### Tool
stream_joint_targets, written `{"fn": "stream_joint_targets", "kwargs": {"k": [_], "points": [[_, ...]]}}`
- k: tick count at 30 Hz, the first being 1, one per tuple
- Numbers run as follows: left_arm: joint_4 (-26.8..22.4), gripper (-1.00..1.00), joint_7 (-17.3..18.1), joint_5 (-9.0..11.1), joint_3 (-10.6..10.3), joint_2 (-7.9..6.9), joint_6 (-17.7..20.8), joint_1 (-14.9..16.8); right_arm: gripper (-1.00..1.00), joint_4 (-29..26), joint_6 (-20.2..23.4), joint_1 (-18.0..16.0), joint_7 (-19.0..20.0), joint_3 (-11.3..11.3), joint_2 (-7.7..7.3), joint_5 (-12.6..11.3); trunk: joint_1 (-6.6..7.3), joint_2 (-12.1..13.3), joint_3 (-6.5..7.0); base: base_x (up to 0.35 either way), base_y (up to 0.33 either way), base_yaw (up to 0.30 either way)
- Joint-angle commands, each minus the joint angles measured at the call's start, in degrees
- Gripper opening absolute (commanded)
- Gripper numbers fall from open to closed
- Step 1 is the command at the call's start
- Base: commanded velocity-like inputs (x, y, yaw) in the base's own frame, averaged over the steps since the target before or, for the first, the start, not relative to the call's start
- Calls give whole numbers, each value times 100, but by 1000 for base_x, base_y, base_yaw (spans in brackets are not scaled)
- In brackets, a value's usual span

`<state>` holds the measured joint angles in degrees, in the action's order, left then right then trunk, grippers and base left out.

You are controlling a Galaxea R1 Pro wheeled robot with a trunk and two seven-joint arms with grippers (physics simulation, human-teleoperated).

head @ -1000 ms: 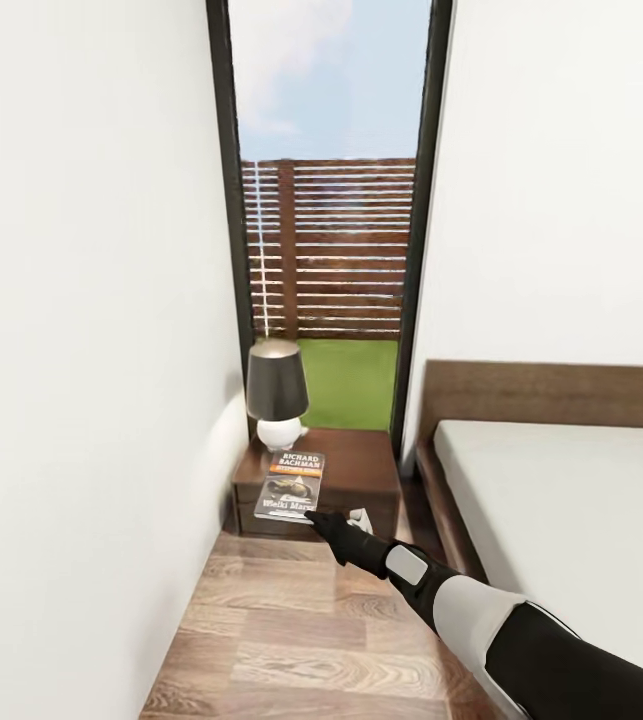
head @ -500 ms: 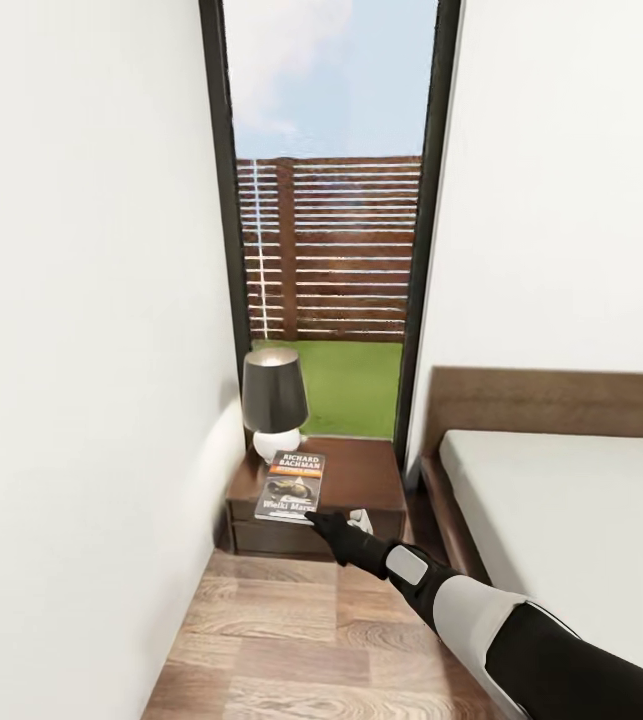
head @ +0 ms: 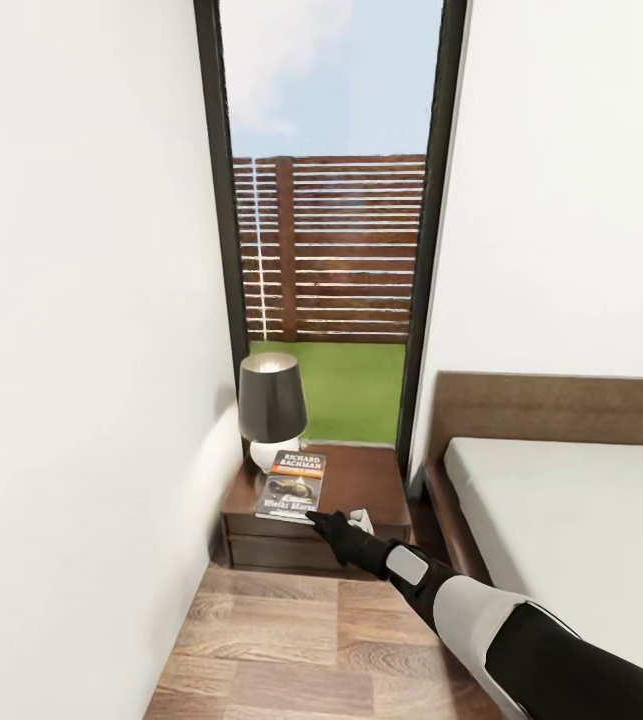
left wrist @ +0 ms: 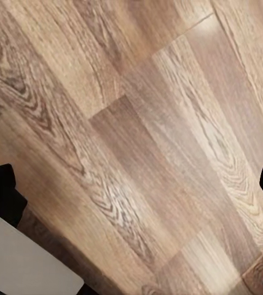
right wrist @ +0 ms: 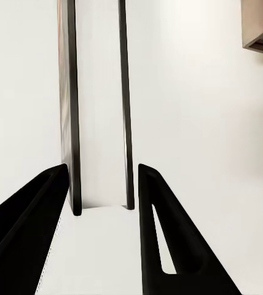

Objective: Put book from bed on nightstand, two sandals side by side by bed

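Start with the bed (head: 561, 520) at your 2 o'clock: its white mattress, as far as it shows, carries no book, so that part of the job looks half done. The nightstand (head: 366, 485) sits at your 12 o'clock below the window, wedged between the left wall and the bed frame, with a dark-shaded lamp (head: 272, 410) at its back left corner. The book (head: 293, 484) is held in your right gripper above the nightstand, just in front of the lamp, cover up. Your right gripper (head: 333, 520) hangs at the book's near edge; in the right wrist view its fingers (right wrist: 162, 233) have the book between them, so you're still holding it. Your left gripper (left wrist: 131, 203) points at bare floor planks, jaws spread wide. Putting the book down on the nightstand is what's left, then the two sandals; go find them.
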<state>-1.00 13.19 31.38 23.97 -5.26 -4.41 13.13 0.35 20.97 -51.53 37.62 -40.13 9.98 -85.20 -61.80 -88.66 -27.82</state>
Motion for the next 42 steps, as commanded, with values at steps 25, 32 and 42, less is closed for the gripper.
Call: {"fn": "stream_joint_targets", "kwargs": {"k": [25,32,42], "points": [[12,100,35,9,14,-60,-16,5,-100,248,42,-6,32,68,-117,-88,-1,-3,-6,12,0,0],[12,100,35,9,11,-63,-16,5,-100,260,47,-6,22,116,-185,-89,-1,-3,-6,0,0,0],[12,100,35,4,11,-62,-16,5,-100,264,60,124,18,136,-498,-414,-1,-3,-6,0,0,0]]}}
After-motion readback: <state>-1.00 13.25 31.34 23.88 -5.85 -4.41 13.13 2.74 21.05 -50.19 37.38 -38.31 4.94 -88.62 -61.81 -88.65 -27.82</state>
